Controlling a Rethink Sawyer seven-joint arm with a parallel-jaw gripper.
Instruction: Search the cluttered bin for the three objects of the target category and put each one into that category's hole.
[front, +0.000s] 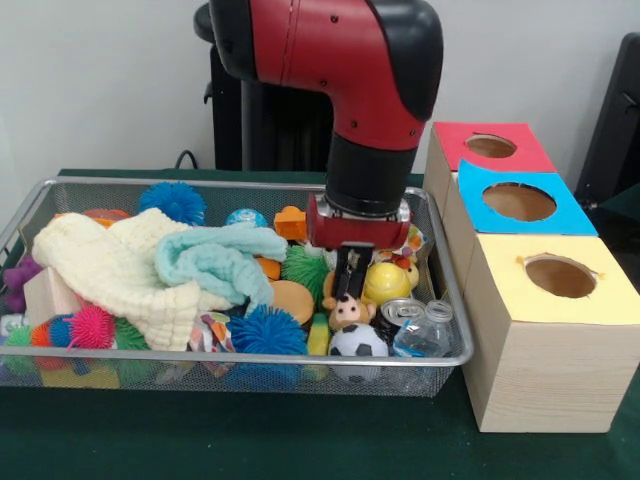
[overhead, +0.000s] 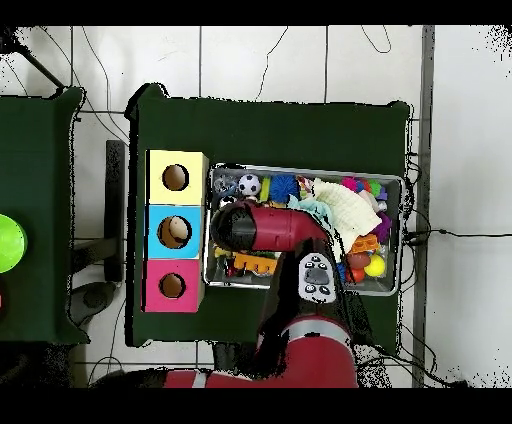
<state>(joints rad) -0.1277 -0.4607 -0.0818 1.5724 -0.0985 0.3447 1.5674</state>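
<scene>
The silver wire-mesh basket (front: 200, 358) is packed with toys and cloths. My gripper (front: 348, 290) hangs straight down at its end nearest the boxes, its tip right at the head of a small brown-and-white animal figure (front: 347, 313). A yellow duck figure (front: 387, 282) sits just beside the gripper, toward the boxes. I cannot pick out a third animal figure. In the overhead view the arm (overhead: 262, 228) covers the gripper and both figures; the basket (overhead: 300, 171) lies beside the three boxes.
Three wooden boxes with round holes stand beside the basket: red top (front: 490, 148), blue top (front: 520, 200), yellow top (front: 560, 275). A soccer ball (front: 357, 342), can (front: 400, 312) and bottle (front: 428, 335) crowd the figure. Cream (front: 100, 265) and teal (front: 215, 262) cloths and spiky balls fill the end away from the boxes.
</scene>
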